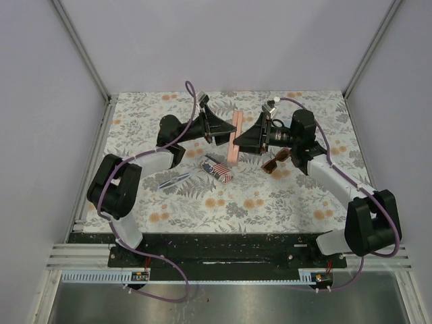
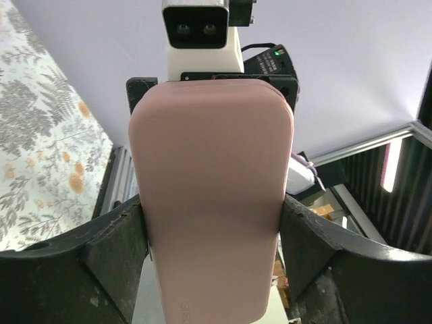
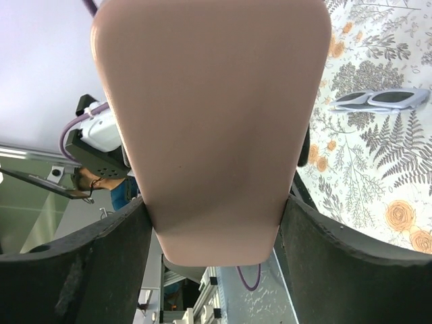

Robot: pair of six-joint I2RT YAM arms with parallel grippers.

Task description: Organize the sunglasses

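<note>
A: What lies furthest left?

B: The pale sunglasses (image 1: 174,179), flat on the flowered worktop (image 1: 270,202) beside the left arm, well apart from both claws.

A: And the left claw (image 1: 223,138)?

B: It is closed on the pink case (image 1: 234,137) from the left. In its wrist view the fingers (image 2: 111,253) press against the case on both sides.

A: What is below that?

B: A flag case (image 1: 217,169), lying on the worktop just nearer the arm bases than the pink case, between the two pairs of sunglasses.

A: The right claw (image 1: 241,143)?

B: It grips the same pink case from the right, its fingers (image 3: 337,263) tight against the case's sides. The case is held in the air between the two claws.

A: And furthest right?

B: The brown sunglasses (image 1: 277,162), on the worktop close under the right arm's wrist, not held.
</note>
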